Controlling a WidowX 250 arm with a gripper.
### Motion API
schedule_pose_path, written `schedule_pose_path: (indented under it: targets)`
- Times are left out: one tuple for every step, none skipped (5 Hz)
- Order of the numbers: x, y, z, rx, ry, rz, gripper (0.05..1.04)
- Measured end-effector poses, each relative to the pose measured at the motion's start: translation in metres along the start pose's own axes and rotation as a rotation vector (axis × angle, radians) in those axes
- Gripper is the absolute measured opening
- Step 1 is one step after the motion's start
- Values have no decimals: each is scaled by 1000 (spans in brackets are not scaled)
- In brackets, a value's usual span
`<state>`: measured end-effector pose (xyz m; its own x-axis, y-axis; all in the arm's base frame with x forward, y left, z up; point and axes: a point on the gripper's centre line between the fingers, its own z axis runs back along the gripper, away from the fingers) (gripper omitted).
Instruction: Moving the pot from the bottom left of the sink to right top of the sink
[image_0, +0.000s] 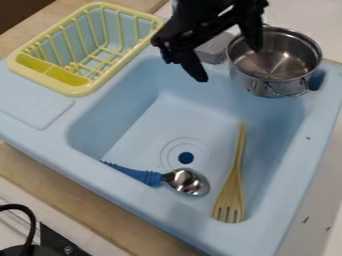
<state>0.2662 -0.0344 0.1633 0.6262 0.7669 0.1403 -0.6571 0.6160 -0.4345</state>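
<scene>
The shiny pot (280, 80) sat at the blue sink's (127, 110) one o'clock; the end effector (228, 64), spread wide, hung at twelve.

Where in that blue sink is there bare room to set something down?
The sink floor is bare between the drain and the back wall, and left of the drain, above the spoon. It's crowded at top right, around the pot and gripper, and at the bottom, with spoon and slotted spatula.
</scene>
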Motion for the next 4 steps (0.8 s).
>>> schedule_pose_path:
  targets:
    - [3, 21, 8, 106, -5, -11, 997]
    - [12, 50, 13, 212, -37, -12, 997]
    - [28, 76, 16, 257, -51, 0, 997]
    - [40, 93, 20, 304, -78, -25, 997]
